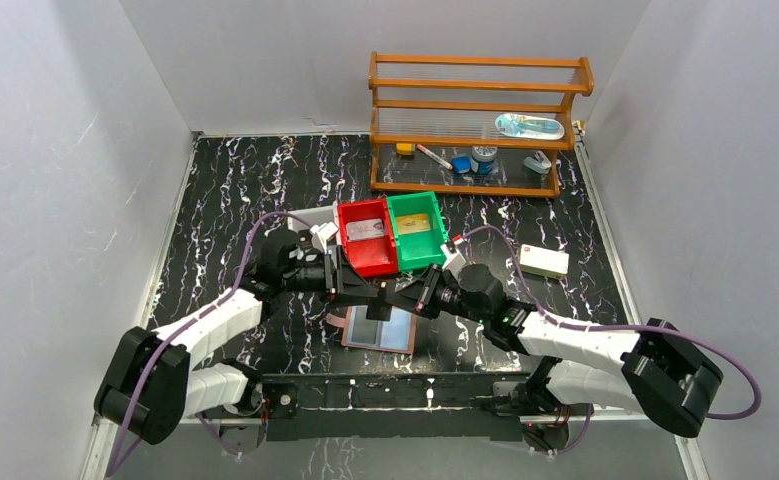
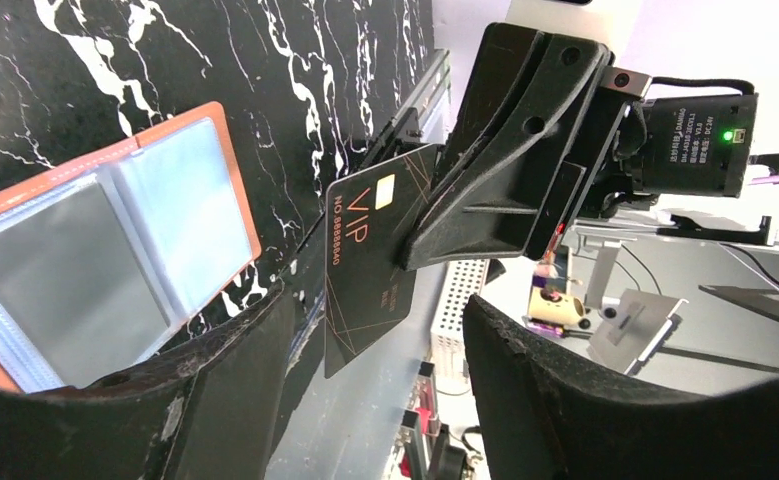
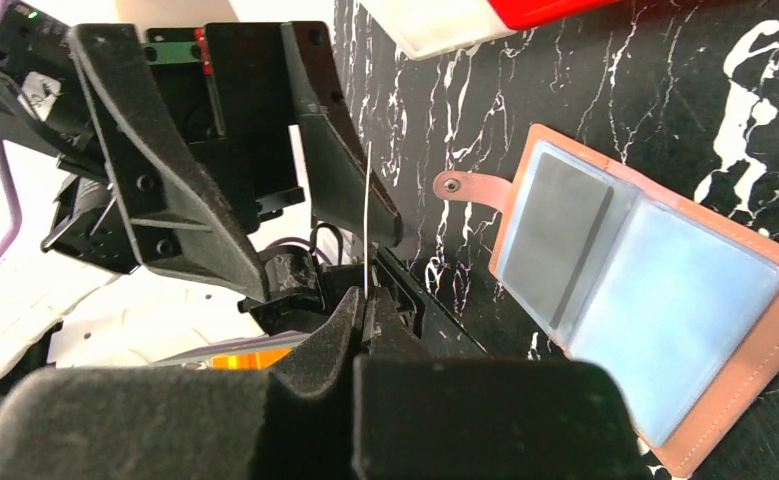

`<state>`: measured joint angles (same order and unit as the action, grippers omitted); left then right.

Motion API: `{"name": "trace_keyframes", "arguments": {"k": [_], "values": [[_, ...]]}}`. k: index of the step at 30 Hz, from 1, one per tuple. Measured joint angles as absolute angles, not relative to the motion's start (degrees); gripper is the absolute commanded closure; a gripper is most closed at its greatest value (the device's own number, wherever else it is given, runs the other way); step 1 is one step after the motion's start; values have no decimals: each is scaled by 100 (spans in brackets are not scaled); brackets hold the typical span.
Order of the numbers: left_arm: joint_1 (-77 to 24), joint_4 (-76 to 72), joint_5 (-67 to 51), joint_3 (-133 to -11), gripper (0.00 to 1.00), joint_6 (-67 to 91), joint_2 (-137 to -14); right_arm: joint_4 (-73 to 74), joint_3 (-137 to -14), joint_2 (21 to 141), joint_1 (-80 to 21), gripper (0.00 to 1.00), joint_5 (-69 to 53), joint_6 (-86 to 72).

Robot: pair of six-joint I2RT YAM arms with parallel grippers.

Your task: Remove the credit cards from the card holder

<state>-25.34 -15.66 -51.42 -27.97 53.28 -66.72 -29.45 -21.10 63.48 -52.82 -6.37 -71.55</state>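
Observation:
The reddish-brown card holder [image 1: 380,332] lies open on the black marble table, just in front of both grippers. It also shows in the left wrist view [image 2: 115,260] and the right wrist view [image 3: 645,300]. One pocket holds a dark card [image 3: 555,240]. My right gripper [image 3: 367,300] is shut on a black VIP card [image 2: 370,260], which it holds on edge above the table. My left gripper [image 2: 380,320] is open, with one finger on each side of that card's free end. I cannot tell whether it touches the card. In the top view the two grippers meet [image 1: 380,292].
A red bin [image 1: 368,240] and a green bin [image 1: 417,230], each with a card in it, stand just behind the grippers. A white box [image 1: 545,262] lies at the right. A wooden shelf [image 1: 475,120] with small items stands at the back.

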Motion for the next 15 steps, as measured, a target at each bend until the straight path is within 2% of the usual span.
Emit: {"name": "trace_keyframes", "arguments": {"k": [5,11,15], "values": [[-2534,-1868,-5363,-2665,48,5489,-6746,-3400,-2021,6379,-5282,100,-766,-7236],[-2534,-2196,-5566,-2652,65,5603,-6785,-3726,-1763,6379,-5282,100,-788,-7345],[-2528,-2495,-5660,-2515,71,5714,-6816,-4003,-1638,6375,-5273,99,-812,-7441]]}}
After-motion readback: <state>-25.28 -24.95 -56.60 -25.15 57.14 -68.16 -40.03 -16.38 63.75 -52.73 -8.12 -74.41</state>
